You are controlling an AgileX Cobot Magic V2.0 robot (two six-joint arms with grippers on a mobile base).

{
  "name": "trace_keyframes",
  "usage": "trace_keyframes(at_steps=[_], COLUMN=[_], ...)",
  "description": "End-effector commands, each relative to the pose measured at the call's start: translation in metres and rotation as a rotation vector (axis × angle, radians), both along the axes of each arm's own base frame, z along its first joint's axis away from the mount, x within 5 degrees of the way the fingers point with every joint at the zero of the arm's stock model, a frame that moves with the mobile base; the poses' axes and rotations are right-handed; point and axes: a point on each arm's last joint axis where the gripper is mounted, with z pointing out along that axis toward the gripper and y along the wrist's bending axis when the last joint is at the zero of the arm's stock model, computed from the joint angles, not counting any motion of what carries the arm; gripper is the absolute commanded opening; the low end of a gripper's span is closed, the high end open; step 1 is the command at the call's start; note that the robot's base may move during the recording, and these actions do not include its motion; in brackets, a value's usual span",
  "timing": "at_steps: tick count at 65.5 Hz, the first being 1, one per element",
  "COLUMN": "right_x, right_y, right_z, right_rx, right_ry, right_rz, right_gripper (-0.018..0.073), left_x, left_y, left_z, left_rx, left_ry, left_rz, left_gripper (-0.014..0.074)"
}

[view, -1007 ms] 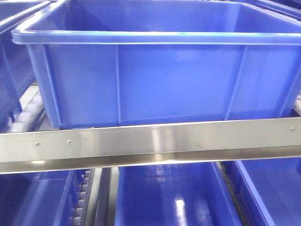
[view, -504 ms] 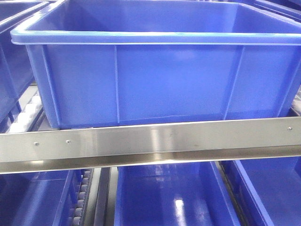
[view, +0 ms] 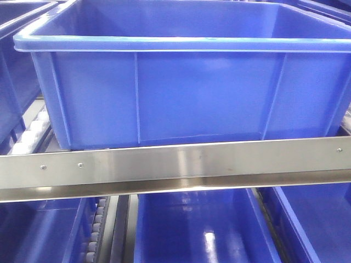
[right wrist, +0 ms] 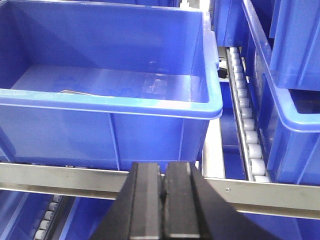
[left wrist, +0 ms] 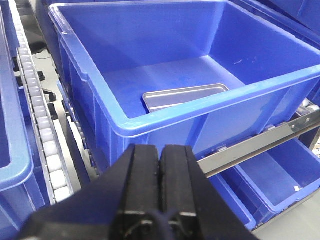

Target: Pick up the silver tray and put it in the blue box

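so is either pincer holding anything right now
No. The left pincer and right pincer are both shut on nothing; the silver tray lies inside the blue box.

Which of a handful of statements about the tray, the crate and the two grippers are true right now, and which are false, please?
1. The silver tray lies on the floor of the blue box. True.
2. The left gripper is shut on the tray. False: it is shut on nothing, outside the box.
3. The right gripper is wide open. False: its jaws are together.
4. The box sits above a steel rail. True.
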Motion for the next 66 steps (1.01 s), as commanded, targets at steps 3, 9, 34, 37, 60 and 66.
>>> trace_keyframes(at_steps=[3, 9, 34, 37, 60, 66], right_x=[0.0, 0.0, 0.0, 0.0, 0.0, 0.0], right_y=[0.001, 0.001, 0.001, 0.001, 0.001, 0.001], right_z=[0.016, 0.016, 0.016, 0.016, 0.016, 0.016], right_rx=[0.006, 0.006, 0.006, 0.006, 0.006, 0.005], right_ry=[-0.108, -0.108, -0.108, -0.108, -0.108, -0.107], right_rz=[0.007, 0.007, 0.007, 0.007, 0.007, 0.007], right_gripper=[0.0051, 0.0051, 0.0051, 0.0051, 0.0051, 0.0051], left_x=[-0.001, -0.001, -0.015, -0.018, -0.027, -0.022], left_y=[-0.002, -0.002, 0.018, 0.023, 0.043, 0.045], left_z=[0.015, 0.015, -0.011, -0.018, -0.105, -0.123], left_rx=[-0.056, -0.056, -0.063, -0.055, -0.133, -0.131], left_ry=[-0.081, -0.081, -0.115, -0.139, -0.197, -0.198], left_rz=[-0.03, -0.03, 0.122, 0.173, 0.519, 0.543], left_gripper=[-0.0105, -0.0105, -0.0105, -0.0105, -0.0105, -0.0105])
